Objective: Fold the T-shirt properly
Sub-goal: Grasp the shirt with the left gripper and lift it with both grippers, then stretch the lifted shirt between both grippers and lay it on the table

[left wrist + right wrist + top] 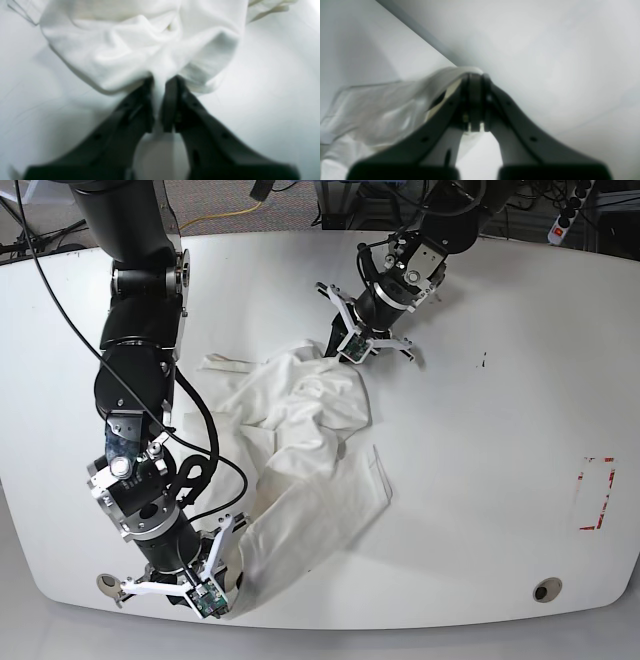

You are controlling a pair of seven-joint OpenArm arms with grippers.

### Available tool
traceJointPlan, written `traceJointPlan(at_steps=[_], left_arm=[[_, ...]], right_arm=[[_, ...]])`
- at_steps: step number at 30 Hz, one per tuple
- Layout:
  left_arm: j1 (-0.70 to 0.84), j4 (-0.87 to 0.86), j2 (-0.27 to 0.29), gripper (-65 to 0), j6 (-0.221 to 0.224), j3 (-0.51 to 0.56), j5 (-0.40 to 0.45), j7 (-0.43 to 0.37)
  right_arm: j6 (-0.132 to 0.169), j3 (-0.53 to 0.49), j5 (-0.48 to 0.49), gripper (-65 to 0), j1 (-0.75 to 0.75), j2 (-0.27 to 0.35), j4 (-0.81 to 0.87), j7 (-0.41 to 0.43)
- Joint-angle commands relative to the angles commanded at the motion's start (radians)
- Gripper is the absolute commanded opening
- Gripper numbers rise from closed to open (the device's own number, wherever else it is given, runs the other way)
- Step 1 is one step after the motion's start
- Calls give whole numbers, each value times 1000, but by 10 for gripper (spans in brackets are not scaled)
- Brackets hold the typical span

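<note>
T-shirt (305,440) lies crumpled on the table (480,480), stretched between both grippers: left gripper (160,82) clamps a bunched fold, right gripper (475,77) pinches an edge.

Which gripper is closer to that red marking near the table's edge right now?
Left. The left gripper, shut on the T-shirt, is at the table's far middle, across bare table from the red marking. The right gripper pinches the shirt at the near edge, farther away.

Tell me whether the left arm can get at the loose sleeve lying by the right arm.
Probably not as things stand: the left claw is shut on the T-shirt, and bunched cloth lies before that sleeve.
</note>
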Motion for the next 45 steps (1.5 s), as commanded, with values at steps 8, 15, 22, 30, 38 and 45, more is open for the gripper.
traceJointPlan(at_steps=[8, 15, 22, 30, 38, 45], left_arm=[[18, 137, -37, -650, -2, -155, -3, 21], [23, 319, -37, -650, -41, -410, -5, 143], [-80, 466, -37, -650, -193, -644, -5, 311], [-259, 508, -37, -650, -341, -852, -2, 479], [-408, 512, -124, -650, -405, -956, -2, 592], [-387, 511, -166, -650, -405, -965, -2, 592]], right_arm=[[2, 0, -31, -650, 74, 5, -2, 2], [2, 2, -32, -650, 187, 9, -80, 2], [2, 2, -34, -650, 339, 9, -209, 0], [2, 0, -34, -650, 502, 9, -347, 0], [0, 3, -34, -650, 591, 49, -427, 0], [0, 84, -32, -650, 483, 69, -419, 0]])
